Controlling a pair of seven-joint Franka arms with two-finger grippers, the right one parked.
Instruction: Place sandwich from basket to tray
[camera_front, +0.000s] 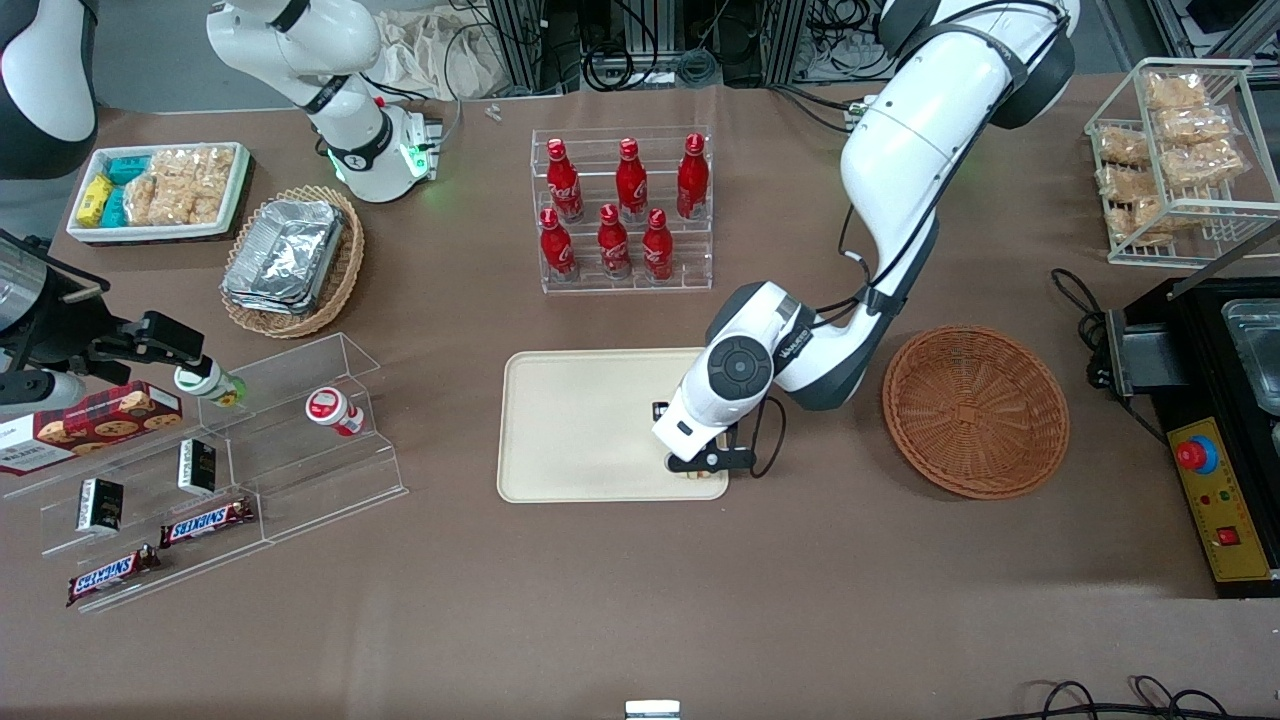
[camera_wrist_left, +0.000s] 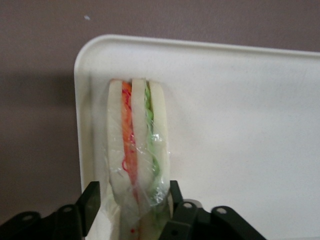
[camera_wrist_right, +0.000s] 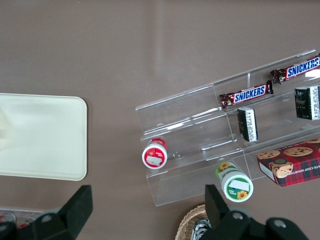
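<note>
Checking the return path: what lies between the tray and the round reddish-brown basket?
In the front view, only the working arm's forearm and bare tablecloth. Its claw is over the tray, around the sandwich; the basket holds nothing.

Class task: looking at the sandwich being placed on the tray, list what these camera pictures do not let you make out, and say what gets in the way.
1. Front view: the sandwich is almost wholly hidden under the gripper and wrist, at the tray corner nearest the basket.
2. Left wrist view: the sandwich's lower end is cut off by the picture's edge between the fingers.
3. No view shows whether the sandwich rests on the tray.
4. Right wrist view: sandwich not shown.
</note>
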